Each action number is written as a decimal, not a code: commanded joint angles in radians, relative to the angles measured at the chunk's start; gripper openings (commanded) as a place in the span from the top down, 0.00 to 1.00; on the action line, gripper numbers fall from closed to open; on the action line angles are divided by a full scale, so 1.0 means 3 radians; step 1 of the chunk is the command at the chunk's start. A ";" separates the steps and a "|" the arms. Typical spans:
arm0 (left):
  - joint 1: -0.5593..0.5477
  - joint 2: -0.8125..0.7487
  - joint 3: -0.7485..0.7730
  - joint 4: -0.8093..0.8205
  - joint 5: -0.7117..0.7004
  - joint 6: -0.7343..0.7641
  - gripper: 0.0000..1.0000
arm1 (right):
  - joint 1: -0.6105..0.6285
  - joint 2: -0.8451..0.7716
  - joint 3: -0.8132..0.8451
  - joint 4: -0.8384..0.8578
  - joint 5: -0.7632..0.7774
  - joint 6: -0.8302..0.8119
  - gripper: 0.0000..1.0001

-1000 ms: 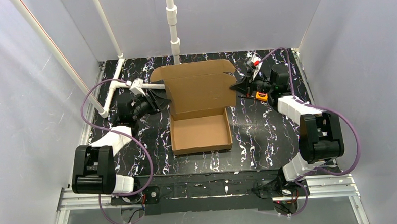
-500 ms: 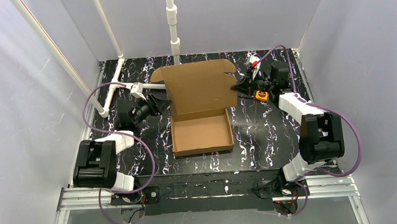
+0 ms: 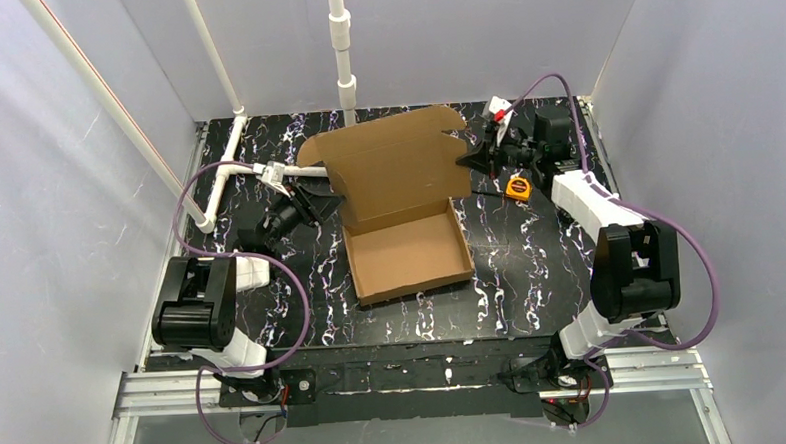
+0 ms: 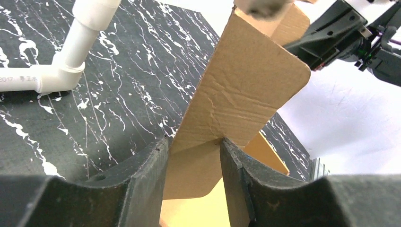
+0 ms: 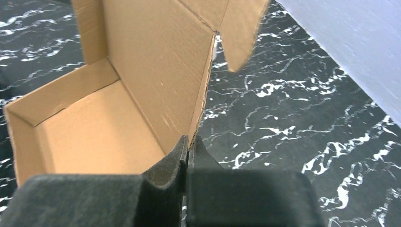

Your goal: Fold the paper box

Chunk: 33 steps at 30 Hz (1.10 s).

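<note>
The paper box is brown cardboard, its tray lying skewed on the black marbled table with the lid standing up at the back. My left gripper is at the lid's left side. In the left wrist view its jaws stand apart, and the lid's rounded side flap slants across the gap, touching both fingertips. My right gripper is shut on the lid's right edge. The right wrist view shows its fingers pinching that corrugated edge, with the tray to the left.
A small orange tape measure lies just right of the box, under the right arm. White PVC pipes run along the back left and stand upright at the back. The pipe elbow shows left of the flap. Grey walls enclose the table.
The box has turned, its front swinging right and the lid tilting. Both grippers have shifted slightly with it. The right gripper has stayed shut on the lid edge.
</note>
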<state>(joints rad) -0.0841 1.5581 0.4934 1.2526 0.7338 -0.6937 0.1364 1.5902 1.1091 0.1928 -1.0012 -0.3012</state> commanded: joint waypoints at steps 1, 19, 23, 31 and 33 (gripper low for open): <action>-0.0132 -0.0166 0.0021 0.0299 0.0054 0.0005 0.59 | 0.0144 0.0108 0.0262 -0.0241 0.0417 -0.0131 0.99; -0.0574 -0.0710 -0.0250 0.0045 -0.0081 0.0066 0.55 | 0.0223 -0.0153 -0.0401 0.0684 0.1359 0.0549 0.99; -0.0593 -0.0984 -0.0335 -0.0323 -0.0179 0.0211 0.54 | 0.0169 -0.0223 -0.0655 0.1077 0.1219 0.0830 0.99; -0.0839 -0.0947 -0.0222 -0.0573 -0.0247 0.0421 0.55 | -0.0015 -0.0330 -0.1561 0.2683 0.1316 0.1621 0.99; -0.0845 -0.0934 -0.0239 -0.0593 -0.0255 0.0449 0.55 | -0.0015 -0.0346 -0.1588 0.2678 0.1416 0.1613 0.99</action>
<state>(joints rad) -0.3298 1.2892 0.4015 1.0901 0.6678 -0.6064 0.1326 1.4883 0.6529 0.9024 -0.6147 0.1272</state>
